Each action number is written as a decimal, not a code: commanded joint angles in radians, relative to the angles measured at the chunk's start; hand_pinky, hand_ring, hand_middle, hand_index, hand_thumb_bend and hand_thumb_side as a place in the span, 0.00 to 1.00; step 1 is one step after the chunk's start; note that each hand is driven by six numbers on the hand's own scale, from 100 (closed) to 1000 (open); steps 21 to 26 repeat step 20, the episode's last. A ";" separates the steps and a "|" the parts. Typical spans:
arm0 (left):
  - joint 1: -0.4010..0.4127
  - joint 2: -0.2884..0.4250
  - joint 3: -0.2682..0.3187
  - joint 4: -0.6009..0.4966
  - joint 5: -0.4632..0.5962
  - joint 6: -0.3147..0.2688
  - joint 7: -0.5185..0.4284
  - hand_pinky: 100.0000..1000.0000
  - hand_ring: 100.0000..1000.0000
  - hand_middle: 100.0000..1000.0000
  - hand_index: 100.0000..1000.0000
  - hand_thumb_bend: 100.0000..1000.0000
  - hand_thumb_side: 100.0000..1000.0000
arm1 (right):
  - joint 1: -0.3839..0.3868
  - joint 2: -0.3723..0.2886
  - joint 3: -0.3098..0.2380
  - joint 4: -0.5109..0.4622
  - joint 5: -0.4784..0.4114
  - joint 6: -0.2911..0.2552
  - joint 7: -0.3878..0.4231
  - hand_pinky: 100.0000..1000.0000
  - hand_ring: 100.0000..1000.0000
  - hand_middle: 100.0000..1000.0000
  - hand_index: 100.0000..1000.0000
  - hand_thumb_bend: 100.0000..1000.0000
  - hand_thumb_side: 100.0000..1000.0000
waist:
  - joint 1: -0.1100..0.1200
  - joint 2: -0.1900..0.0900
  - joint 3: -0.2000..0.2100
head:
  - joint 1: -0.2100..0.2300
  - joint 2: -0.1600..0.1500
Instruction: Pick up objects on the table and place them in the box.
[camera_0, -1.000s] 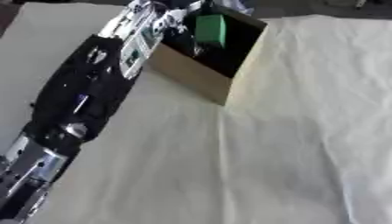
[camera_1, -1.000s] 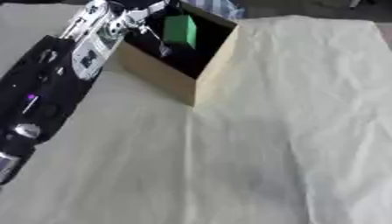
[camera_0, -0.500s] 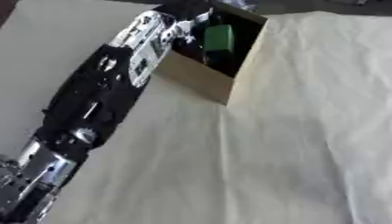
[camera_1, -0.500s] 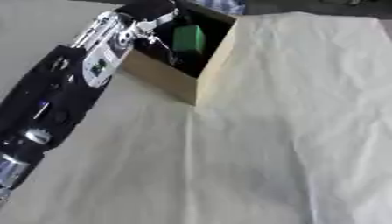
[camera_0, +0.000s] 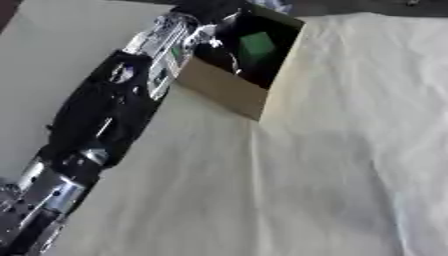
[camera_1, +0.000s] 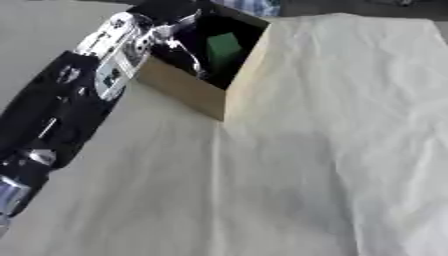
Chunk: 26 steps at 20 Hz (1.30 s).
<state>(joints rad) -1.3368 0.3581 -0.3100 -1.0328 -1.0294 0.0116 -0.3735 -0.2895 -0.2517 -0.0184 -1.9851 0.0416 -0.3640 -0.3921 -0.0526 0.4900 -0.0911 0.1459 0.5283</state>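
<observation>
We see our left arm (camera_0: 105, 115) as a thick black casing with a small round silver fitting and a thin pale line along it. Near the shoulder end sit shiny silver cylindrical joints. The wrist section is silver-white with a small green mark, and the left hand (camera_1: 179, 42) is dark with pale metal parts.

The left hand (camera_1: 179, 37) is sunk in the dark inside of the box (camera_0: 223, 92), its fingers too blurred to read, the green object (camera_0: 256, 46) shows more than one face, and the box's far corner runs off the top edge.
</observation>
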 joint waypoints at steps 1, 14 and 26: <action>-0.024 0.021 0.015 -0.038 0.033 0.005 0.005 0.62 0.81 0.84 0.92 0.66 0.31 | -0.002 -0.022 -0.006 -0.015 -0.009 0.002 -0.001 0.77 0.63 0.53 0.78 0.00 0.76 | 0.002 -0.039 0.001 | -0.005 0.012; 0.038 0.130 0.023 -0.464 0.404 0.139 0.037 0.47 0.72 0.76 0.83 0.33 0.24 | 0.035 -0.049 -0.021 -0.015 -0.008 0.003 -0.012 0.77 0.64 0.54 0.78 0.00 0.73 | 0.001 -0.115 0.065 | -0.046 0.110; 0.190 0.233 0.086 -0.793 0.614 0.260 0.087 0.48 0.73 0.77 0.83 0.28 0.25 | 0.050 -0.061 -0.027 -0.015 -0.013 -0.002 -0.014 0.77 0.65 0.54 0.79 0.00 0.70 | -0.010 -0.169 0.101 | -0.081 0.165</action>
